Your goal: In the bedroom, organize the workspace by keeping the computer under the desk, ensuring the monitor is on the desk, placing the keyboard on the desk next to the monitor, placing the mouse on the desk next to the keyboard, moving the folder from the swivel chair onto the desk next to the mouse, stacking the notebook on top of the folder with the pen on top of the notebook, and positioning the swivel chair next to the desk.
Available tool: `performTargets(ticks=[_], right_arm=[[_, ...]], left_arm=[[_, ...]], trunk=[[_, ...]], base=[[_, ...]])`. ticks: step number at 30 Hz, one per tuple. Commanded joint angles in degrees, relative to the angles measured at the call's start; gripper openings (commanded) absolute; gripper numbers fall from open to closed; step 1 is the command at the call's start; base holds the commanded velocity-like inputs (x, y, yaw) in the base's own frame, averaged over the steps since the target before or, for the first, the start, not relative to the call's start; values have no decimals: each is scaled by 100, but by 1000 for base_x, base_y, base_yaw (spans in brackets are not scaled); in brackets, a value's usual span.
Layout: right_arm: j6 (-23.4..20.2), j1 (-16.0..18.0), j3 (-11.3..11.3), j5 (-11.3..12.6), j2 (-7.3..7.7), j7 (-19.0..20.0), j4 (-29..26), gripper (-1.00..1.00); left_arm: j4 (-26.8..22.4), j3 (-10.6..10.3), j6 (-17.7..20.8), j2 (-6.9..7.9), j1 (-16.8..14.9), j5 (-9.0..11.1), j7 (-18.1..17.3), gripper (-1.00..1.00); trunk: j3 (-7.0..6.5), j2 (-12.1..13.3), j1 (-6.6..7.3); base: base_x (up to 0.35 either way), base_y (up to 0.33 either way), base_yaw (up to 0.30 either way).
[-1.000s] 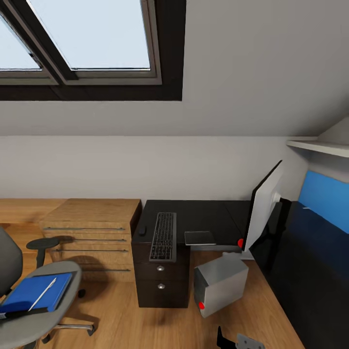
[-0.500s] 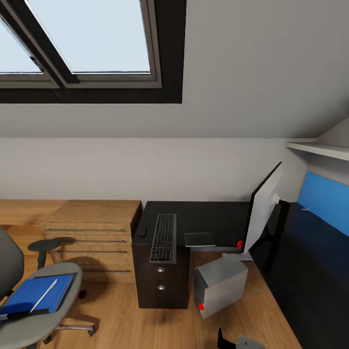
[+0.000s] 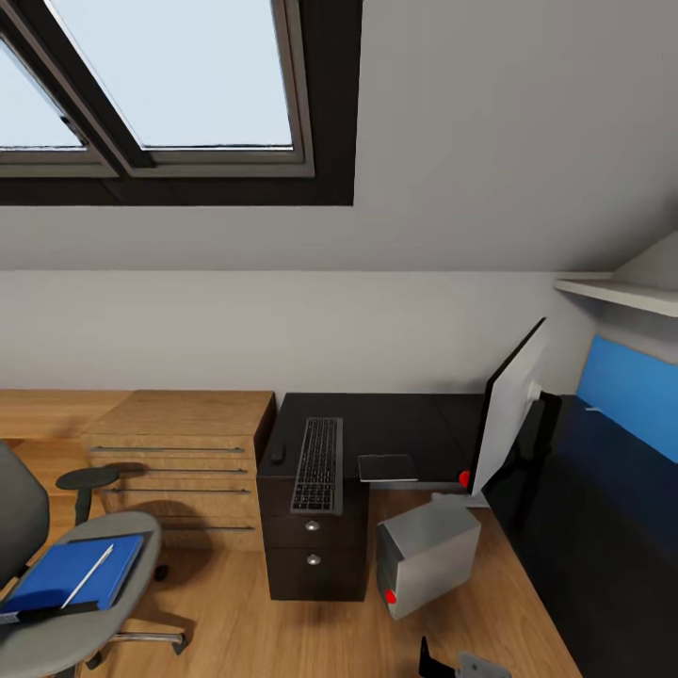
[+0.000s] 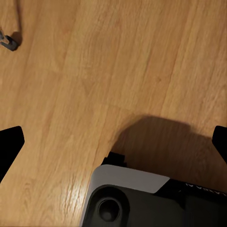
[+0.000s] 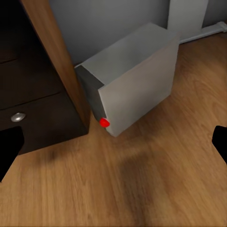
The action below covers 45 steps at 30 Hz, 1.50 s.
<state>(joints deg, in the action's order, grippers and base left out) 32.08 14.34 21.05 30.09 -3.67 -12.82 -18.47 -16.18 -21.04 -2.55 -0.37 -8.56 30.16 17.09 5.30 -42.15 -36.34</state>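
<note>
Your left gripper (image 4: pixel 113 142) and right gripper (image 5: pixel 113 142) both hang fingers apart, empty; the folder (image 3: pixel 71 572) with the pen (image 3: pixel 87 575) rests on the swivel chair (image 3: pixel 89 603) seat, so rolling in carelessly could bump the computer (image 3: pixel 428 556) under the desk (image 3: pixel 395 424).

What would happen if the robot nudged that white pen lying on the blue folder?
The pen looks thin and stick-like, so it would probably roll or slide easily. It lies loose on the smooth folder, on the swivel chair, so a careless push might send it to the floor.
</note>
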Motion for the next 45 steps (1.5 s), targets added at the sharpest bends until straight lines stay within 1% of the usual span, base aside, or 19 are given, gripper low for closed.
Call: performTargets(ticks=[1, 26, 28, 30, 31, 34, 35, 36, 37, 38, 40, 41, 42, 43, 44, 45], right_arm=[[18, 5, 49, 24, -2, -45, 1, 100], [32, 5, 59, 23, -19, -10, -30, 100], [68, 6, 80, -8, -33, 76, -55, 100], [95, 10, 118, -136, -143, 173, -162, 100], [81, 16, 123, -210, -182, 181, -311, 100], [-54, 39, 121, -300, -201, 97, -730, 100], [-233, 57, 116, -322, -173, -23, -997, 100], [-355, 70, 113, -331, -142, -101, -1140, 100], [-664, 121, 109, -342, -46, -292, -1454, 100], [-847, 162, 107, -346, 15, -397, -1628, 100], [-1675, 353, 95, -350, 299, -800, -2379, 100], [-2181, 450, 67, -347, 463, -956, -2775, 100], [-2428, 490, 39, -343, 540, -1015, -2959, 100], [-2877, 547, -68, -331, 691, -1094, -3276, 100], [-3251, 584, -253, -311, 820, -1137, -3514, 100], [-3402, 597, -363, -300, 872, -1151, -3602, 100]], left_arm=[[1, -49, -26, 2, -5, 60, 31, 100], [1, -49, -51, 5, -5, 60, 31, 100], [1, -49, -62, 2, -5, 60, 31, 100], [1, -52, -96, -8, -5, 57, 31, 100], [1, -53, -143, -13, -5, 55, 31, 100], [1, -47, -337, -18, -5, 56, 34, 100], [1, -42, -482, -20, -5, 57, 38, 100], [1, -41, -563, -21, -5, 58, 44, 100], [1, -43, -737, -25, -5, 59, 60, 100], [1, -44, -832, -27, -5, 57, 67, 100], [6, -47, -1224, -31, -5, 57, 82, 100], [8, -48, -1383, -32, -5, 58, 84, 100], [8, -46, -1442, -32, -5, 58, 86, 100], [9, -47, -1527, -32, -5, 59, 87, 100], [9, -45, -1581, -33, -5, 59, 87, 100], [11, -46, -1601, -33, -5, 59, 87, 100]], trunk=[[-9, 34, 21], [-458, 1037, 570], [-494, 1117, 614], [-530, 1197, 658], [-548, 1237, 680], [-601, 1358, 746], [-601, 1358, 746], [-601, 1358, 746], [-601, 1358, 746], [-601, 1358, 746], [-601, 1358, 746], [-601, 1358, 746], [-601, 1358, 746], [-601, 1358, 746], [-601, 1358, 746], [-601, 1358, 746]], base=[[0, 0, 0], [0, 0, 0], [0, 0, 0], [0, 0, 0], [0, 0, 0], [0, 0, 0], [0, 0, 0], [0, 0, 0], [0, 0, 0], [0, 0, 0], [0, 0, 0], [0, 0, 0], [0, 0, 0], [0, 0, 0], [0, 0, 0], [0, 0, 0]])
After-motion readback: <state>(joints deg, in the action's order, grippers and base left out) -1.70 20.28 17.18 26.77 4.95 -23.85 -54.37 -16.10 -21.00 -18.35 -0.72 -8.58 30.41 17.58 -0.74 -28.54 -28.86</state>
